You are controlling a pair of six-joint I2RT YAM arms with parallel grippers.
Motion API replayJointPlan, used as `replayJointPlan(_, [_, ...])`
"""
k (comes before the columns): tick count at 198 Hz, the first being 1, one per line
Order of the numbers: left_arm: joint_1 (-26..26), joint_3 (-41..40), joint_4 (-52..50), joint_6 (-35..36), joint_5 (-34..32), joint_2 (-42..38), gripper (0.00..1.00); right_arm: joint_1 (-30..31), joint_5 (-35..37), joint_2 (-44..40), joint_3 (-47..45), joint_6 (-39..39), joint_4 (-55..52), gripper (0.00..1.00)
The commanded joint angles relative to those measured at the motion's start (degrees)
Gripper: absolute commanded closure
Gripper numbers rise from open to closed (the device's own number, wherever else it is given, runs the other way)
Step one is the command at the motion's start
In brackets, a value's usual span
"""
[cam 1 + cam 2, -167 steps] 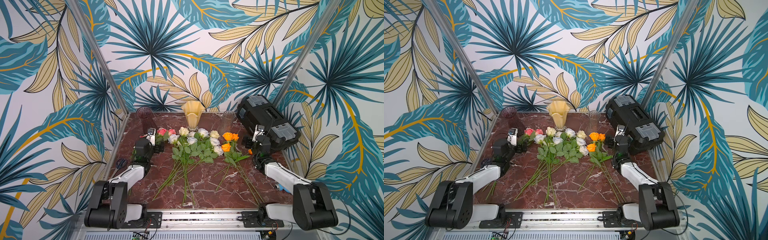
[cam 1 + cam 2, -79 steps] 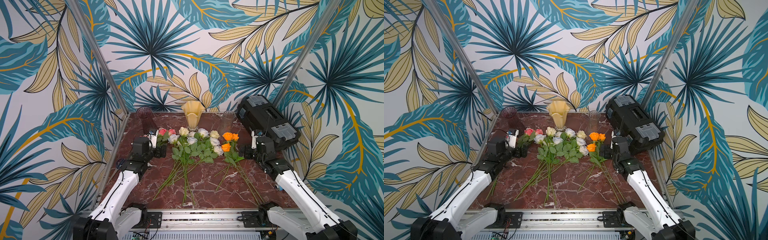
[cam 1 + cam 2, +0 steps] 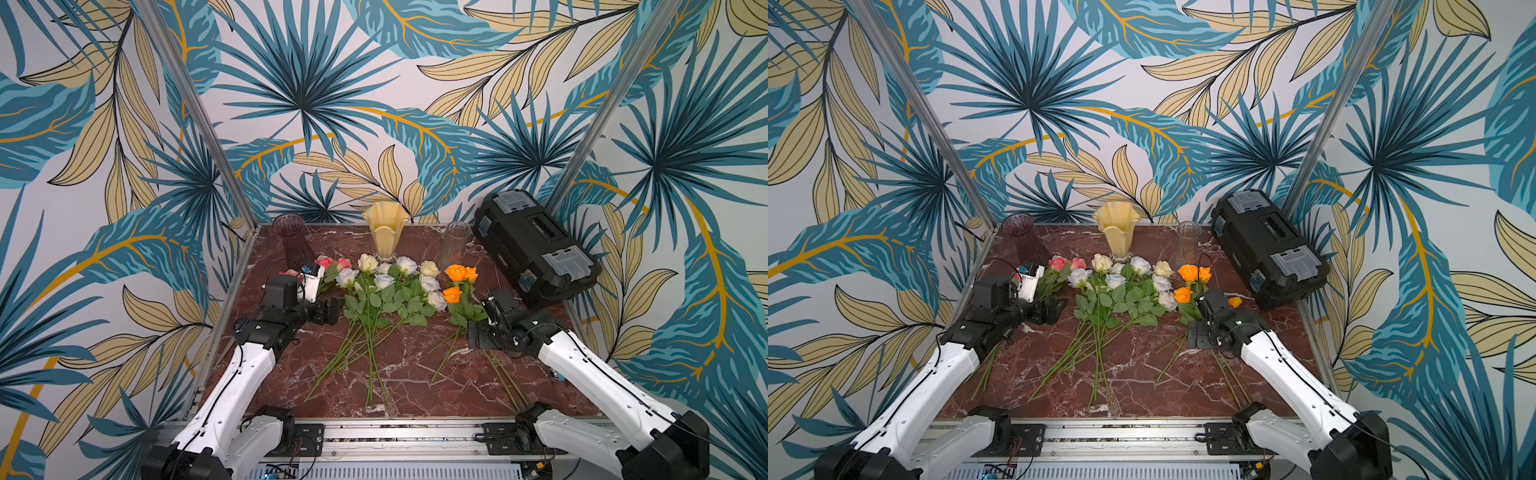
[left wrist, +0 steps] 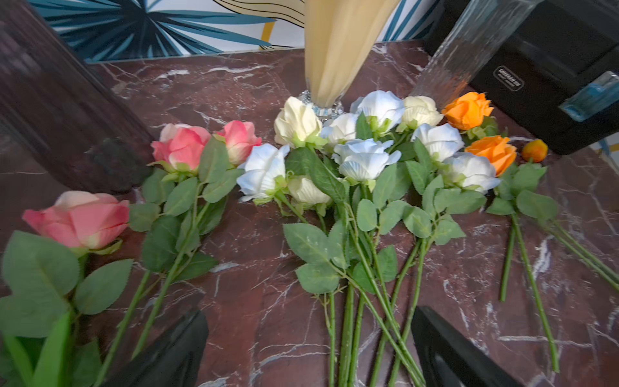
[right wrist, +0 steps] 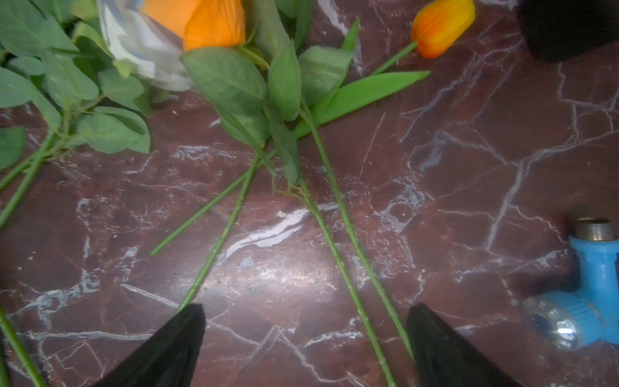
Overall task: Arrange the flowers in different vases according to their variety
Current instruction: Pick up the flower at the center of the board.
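Hovering with jaws apart, holding nothing: left gripper [image 4: 308, 318], right gripper [image 5: 304, 311].
Red-brown marble tabletop [image 3: 415, 374], leaf-print walls [image 3: 374, 83]. Pink roses [image 3: 332, 262], white roses [image 3: 405, 264] and orange roses [image 3: 455, 272] lie flat in a row, heads before the purple vase [image 3: 293, 237], cream vase [image 3: 384, 226] and clear vase [image 3: 455, 239], all upright at the back.

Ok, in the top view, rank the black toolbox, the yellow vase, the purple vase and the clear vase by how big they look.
1. black toolbox
2. yellow vase and purple vase: they look about alike, so left unranked
3. clear vase, the slimmest
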Motion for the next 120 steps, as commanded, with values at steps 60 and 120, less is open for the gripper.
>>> replayJointPlan(60, [-0.2,0.0,0.7,-1.3,5.3,-0.3,0.00,0.3,0.3,10.3,-1.4,1.5,3.0,0.30])
replayJointPlan(120, [-0.2,-0.8,0.6,-1.6,4.5,-1.7,0.00,0.3,0.3,17.0,-3.1,2.9,9.2,0.30])
